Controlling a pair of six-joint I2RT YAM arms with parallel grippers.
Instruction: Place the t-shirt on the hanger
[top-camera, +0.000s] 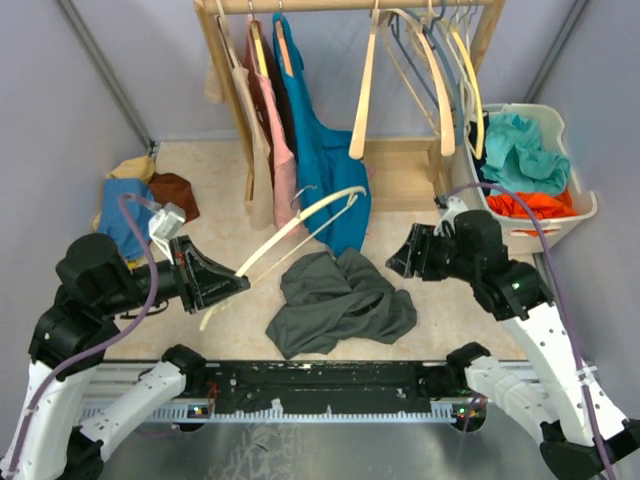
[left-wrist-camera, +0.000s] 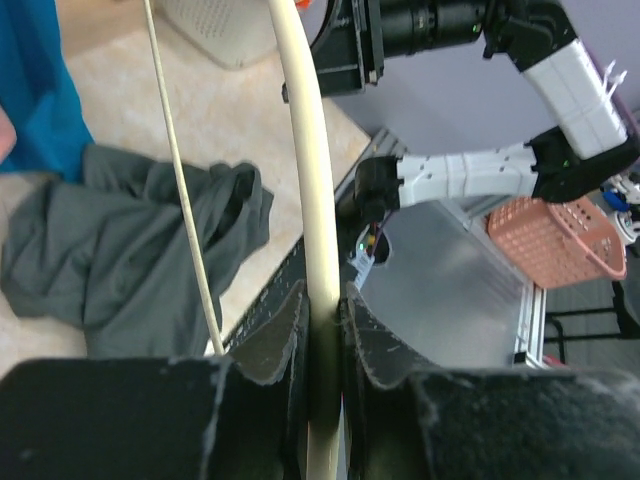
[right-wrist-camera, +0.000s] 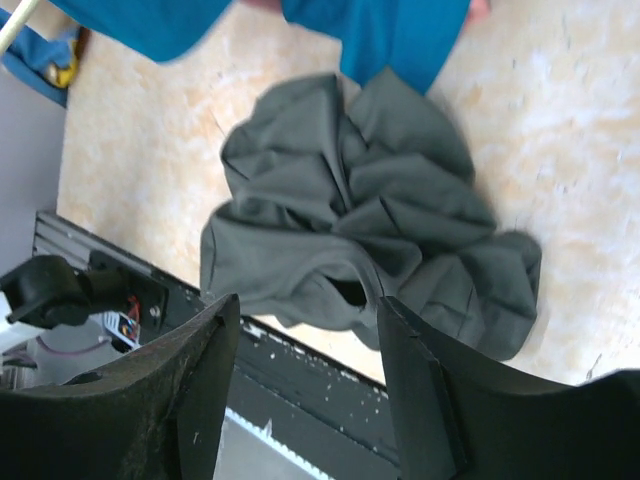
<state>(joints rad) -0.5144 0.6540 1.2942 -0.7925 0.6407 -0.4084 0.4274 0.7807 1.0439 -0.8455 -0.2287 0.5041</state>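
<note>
**Limp shirt, stiff hanger: the collar is hard to find**

From above, the large dark charcoal-grey cotton t-shirt (top-camera: 335, 300) lies crumpled in a heap on the beige desk (top-camera: 215, 200), near its front edge and between the two arms. The left gripper (top-camera: 240, 282) holds the pale curved wooden hanger (top-camera: 296, 222) by one end, so its free end reaches up and across, near the hem of a teal-blue shirt (top-camera: 320, 150) on the rail behind. The right gripper (top-camera: 395, 262) hangs just beside the heap, touching nothing.

The left wrist camera shows the jaws pinched on the hanger's wooden arm, with the thin lower bar running alongside. The wood looks rigid and smooth. Gripped so far from its middle, it could pivot if the cloth drags on it.

On the right wrist camera the jaws are spread wide and empty, above the shirt. The fabric is folded over itself many times, and it looks soft, light and unlikely to keep any shape when lifted. A dark opening shows near the shirt's near edge. I cannot tell whether it is the neck or a sleeve. A hemmed edge by that opening looks like the best place to pinch, taking one layer only.
</note>
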